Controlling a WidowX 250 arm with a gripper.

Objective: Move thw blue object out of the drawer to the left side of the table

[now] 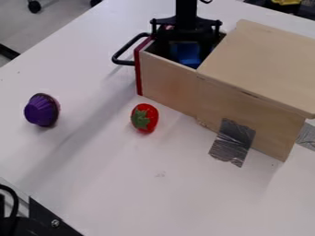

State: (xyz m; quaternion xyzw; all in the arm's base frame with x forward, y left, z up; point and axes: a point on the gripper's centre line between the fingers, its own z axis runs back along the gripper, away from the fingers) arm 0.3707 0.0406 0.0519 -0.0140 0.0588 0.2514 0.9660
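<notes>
The black gripper hangs from the top edge over the pulled-out drawer, its fingers spread apart and reaching down toward the opening. Between and below them, the blue object lies inside the drawer, partly hidden by the gripper and the drawer's front-side wall. Whether the fingers touch it cannot be told. To the left, the white table extends beyond the drawer's red front.
A black handle sticks out left from the drawer. The wooden cabinet stands at right, with silver tape at its base. A strawberry and a purple cupcake-like object lie on the table.
</notes>
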